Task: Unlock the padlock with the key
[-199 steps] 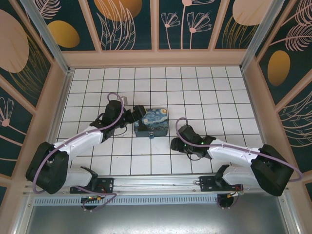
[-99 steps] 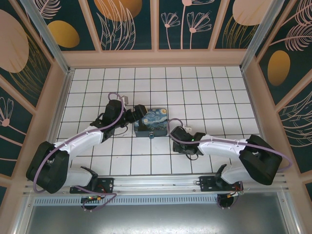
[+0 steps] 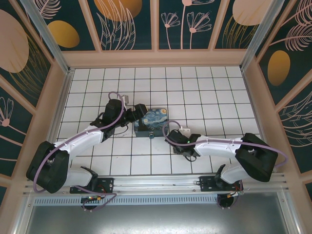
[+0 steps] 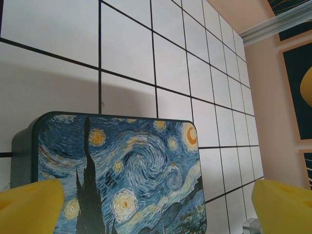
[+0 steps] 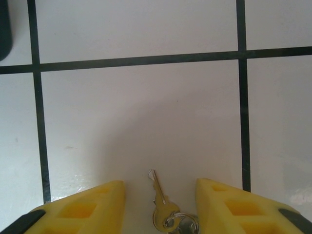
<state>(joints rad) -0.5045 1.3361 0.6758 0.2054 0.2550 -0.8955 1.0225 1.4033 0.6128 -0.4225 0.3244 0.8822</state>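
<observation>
A small brass-coloured key [image 5: 159,201] on a ring [image 5: 183,225] lies flat on a white tile, its tip pointing away from the camera. My right gripper [image 5: 160,187] is low over it, open, with a yellow finger [image 5: 83,209] on each side and a gap to the key on both. From above, the right gripper [image 3: 172,140] is just right of the box's front corner. The padlock [image 3: 154,136] shows as a tiny bluish-grey piece at the front edge of the painted box [image 3: 151,122]. My left gripper [image 4: 156,209] is open wide, its fingers hovering above the box [image 4: 126,175].
The floor is white tiles with dark grout, walled by peach panels [image 3: 156,58] at the back and both sides. A metal rail [image 3: 156,184] runs along the near edge by the arm bases. Open tiles lie behind and to the right of the box.
My right gripper has turned and lowered a little, and its elbow has swung inward. The left arm and the box have not moved.
</observation>
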